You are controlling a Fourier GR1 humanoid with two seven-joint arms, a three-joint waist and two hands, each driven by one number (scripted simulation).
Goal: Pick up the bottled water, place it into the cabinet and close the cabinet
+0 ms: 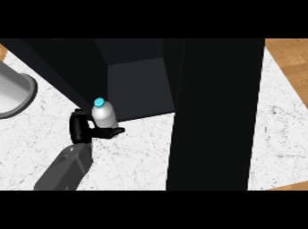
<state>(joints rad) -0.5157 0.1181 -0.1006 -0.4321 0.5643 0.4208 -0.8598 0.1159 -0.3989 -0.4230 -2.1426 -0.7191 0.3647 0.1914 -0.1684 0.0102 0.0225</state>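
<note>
From the head view, the left hand (84,127) curled round the water bottle (104,114), holding it upright above the white counter (137,156), just at the dark cabinet's (140,89) open front edge.

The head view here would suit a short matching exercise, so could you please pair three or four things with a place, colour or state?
Things:
1. bottled water
2. cabinet door
3. left hand
4. grey cylinder

Descriptions:
A. standing at the view's left edge
B. curled round the bottle
C. clear with a blue cap
D. black, standing open

Pairs: 1-C, 2-D, 3-B, 4-A
</note>
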